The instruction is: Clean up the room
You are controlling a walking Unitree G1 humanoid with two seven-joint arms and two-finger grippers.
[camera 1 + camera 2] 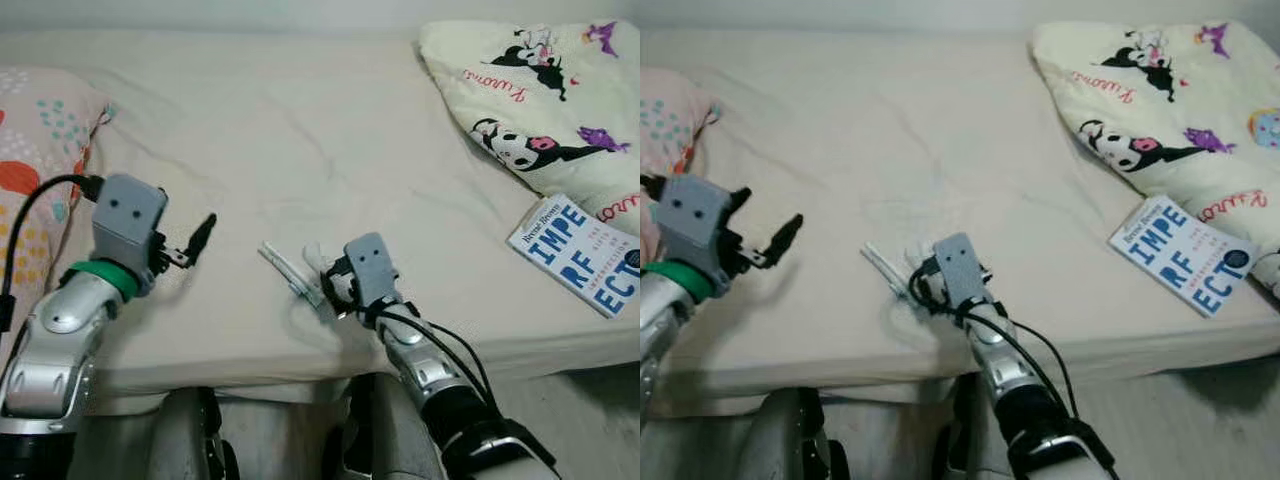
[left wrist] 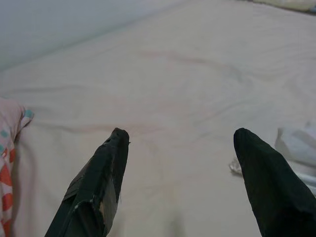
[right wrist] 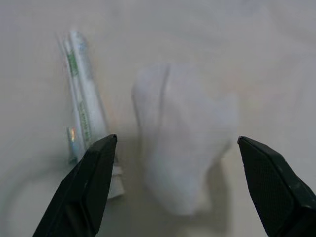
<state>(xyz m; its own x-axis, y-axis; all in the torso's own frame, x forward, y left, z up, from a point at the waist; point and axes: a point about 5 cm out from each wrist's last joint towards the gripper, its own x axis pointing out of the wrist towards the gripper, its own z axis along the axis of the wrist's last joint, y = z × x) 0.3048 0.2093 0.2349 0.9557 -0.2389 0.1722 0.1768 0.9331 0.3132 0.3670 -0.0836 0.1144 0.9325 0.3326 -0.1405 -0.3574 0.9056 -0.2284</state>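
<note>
Two grippers: both of mine are out over the bed (image 1: 300, 130), each with its fingers spread.
Right gripper (image 3: 177, 148): low at the near edge of the mattress, jaws wide apart and holding nothing. One finger sits on either side of the tissue, neither pressing it that I can see.
Tissue (image 3: 182, 143): a crumpled white wad lying on the sheet, right between my right fingertips (image 3: 101, 163). From the head views it is mostly hidden behind my right wrist block.
Tube (image 1: 290, 272): a slim white wrapper or tube with green print, flat on the sheet just beside the tissue, on my left of it. Its near end lies close to one right fingertip; whether they touch, I cannot tell.
Left gripper (image 2: 180, 140): off to my left, raised a little above the sheet, jaws released and empty. Bare sheet lies ahead of it, and the white litter peeks in past one fingertip.
Left pillow (image 1: 40, 140): pink with coloured spots, at the bed's left edge, close by my left arm.
Cartoon pillow (image 1: 540, 90): cream with black-and-white figures, at the far right of the bed, well apart from both grippers.
Book (image 1: 578, 255): white cover with big blue letters, lying flat near the bed's front right edge, its far corner just against the cartoon pillow.
Floor (image 1: 590, 420): grey, below the mattress edge on my right.
</note>
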